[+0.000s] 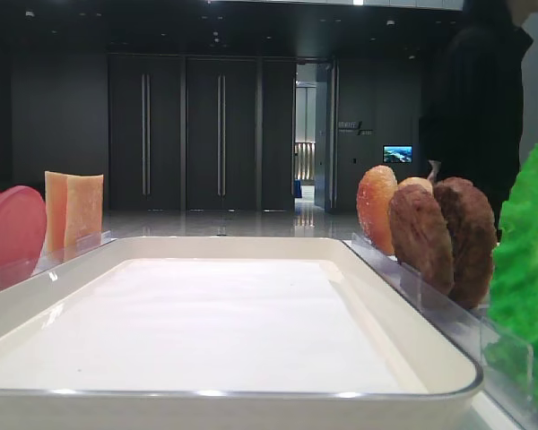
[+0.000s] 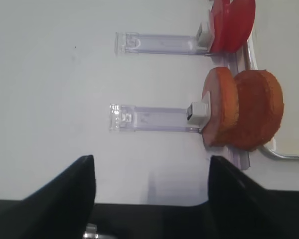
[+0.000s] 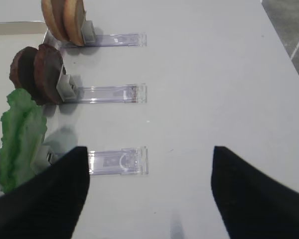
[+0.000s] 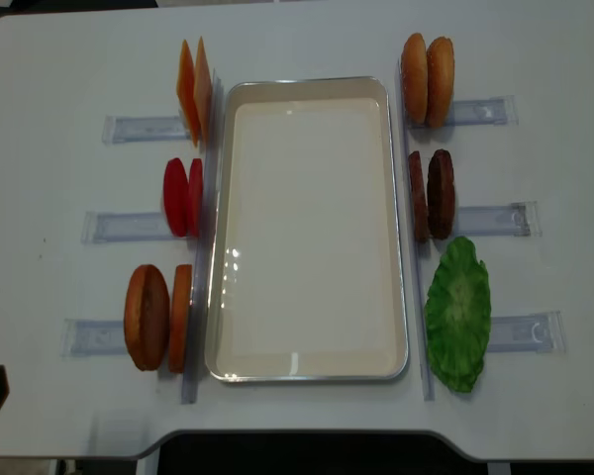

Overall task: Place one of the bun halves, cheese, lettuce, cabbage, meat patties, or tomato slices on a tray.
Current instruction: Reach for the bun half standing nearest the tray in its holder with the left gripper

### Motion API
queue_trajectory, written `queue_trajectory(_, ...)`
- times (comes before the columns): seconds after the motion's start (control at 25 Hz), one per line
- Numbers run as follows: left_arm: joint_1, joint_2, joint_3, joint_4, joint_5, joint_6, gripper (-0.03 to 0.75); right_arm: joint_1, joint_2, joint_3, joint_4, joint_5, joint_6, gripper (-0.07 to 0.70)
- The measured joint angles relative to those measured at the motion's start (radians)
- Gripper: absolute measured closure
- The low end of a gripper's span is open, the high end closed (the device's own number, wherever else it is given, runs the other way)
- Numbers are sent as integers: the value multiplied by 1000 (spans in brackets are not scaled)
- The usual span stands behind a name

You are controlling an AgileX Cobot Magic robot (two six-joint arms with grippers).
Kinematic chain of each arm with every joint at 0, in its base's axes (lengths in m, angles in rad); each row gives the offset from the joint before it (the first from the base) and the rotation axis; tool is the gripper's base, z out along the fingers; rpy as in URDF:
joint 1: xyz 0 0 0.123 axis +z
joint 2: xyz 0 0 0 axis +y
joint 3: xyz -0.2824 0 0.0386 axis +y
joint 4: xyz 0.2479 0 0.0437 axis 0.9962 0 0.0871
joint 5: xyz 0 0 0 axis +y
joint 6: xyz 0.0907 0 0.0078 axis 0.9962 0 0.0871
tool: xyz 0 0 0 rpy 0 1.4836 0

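Seen from above, the white tray (image 4: 307, 228) lies bare in the middle of the surface (image 4: 59, 69), with food standing on edge in clear racks along both of its long sides. On our left stand the cheese (image 4: 194, 89), the tomato slices (image 4: 183, 196) and two bun halves (image 4: 158, 317); on our right, two more buns, the meat patties (image 4: 431, 194) and the lettuce (image 4: 458, 312). Nothing is held yet. Our left gripper (image 2: 152, 199) hovers with its jaws spread wide, near the closest bun pair but not touching it. Our right gripper (image 3: 149, 194) also shows its jaws apart and empty, just beside the lettuce rack. To pick well, we judge it best to straddle only the outer bun, close on its flat faces, lift it straight up clear of the rack, then lower it flat onto the tray liner
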Motion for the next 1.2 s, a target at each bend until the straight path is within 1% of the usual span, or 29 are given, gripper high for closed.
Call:
queue_trajectory(0.08,0,31,-14,0,8,-5,181,0,0,0,0,0,0,142)
queue_trajectory(0.32,0,302,-117,1,35,-17,181,0,0,0,0,0,0,142)
queue_trajectory(0.56,0,526,-227,7,39,-17,181,0,0,0,1,0,0,142)
queue_trajectory(1.0,0,750,-360,39,38,-21,181,0,0,0,1,0,0,142)
queue_trajectory(1.2,0,828,-386,39,35,-39,181,0,0,0,1,0,0,142)
